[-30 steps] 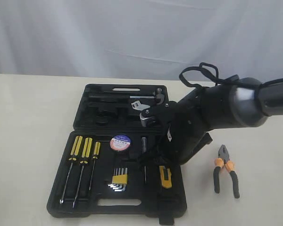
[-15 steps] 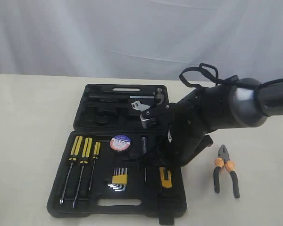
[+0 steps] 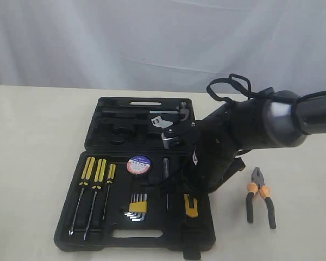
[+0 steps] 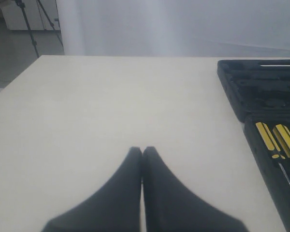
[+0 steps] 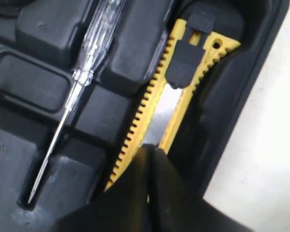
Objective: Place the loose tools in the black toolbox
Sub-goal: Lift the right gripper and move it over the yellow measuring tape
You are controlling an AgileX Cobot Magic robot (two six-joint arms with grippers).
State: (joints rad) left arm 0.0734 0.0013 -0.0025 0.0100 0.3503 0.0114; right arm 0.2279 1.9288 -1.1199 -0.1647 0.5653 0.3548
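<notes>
Two sets of fingers and one open black toolbox (image 3: 136,239) on the tabletop (image 3: 38,136). On the left, the left fingers (image 4: 137,157), pressed together with nothing between them, over the tabletop and well apart from the box. In the box's front half, from the left: three yellow-black screwdrivers (image 3: 95,171) side by side, then the black tape roll (image 3: 139,165), label up, sitting in a round spot. Nearer the front, the hex keys (image 3: 137,209) in a yellow holder. Next, a thin clear-handled screwdriver (image 5: 94,34). Then the yellow-black utility knife (image 3: 190,205), lying flat in its slot by the box's right edge. Right fingers (image 5: 135,179) pressed together too, holding nothing, tips right at the middle part of the knife; touching or not, cannot tell. Farthest right, the orange-and-black-handled pliers (image 3: 259,200), out on the tabletop, near the box but apart from it.
</notes>
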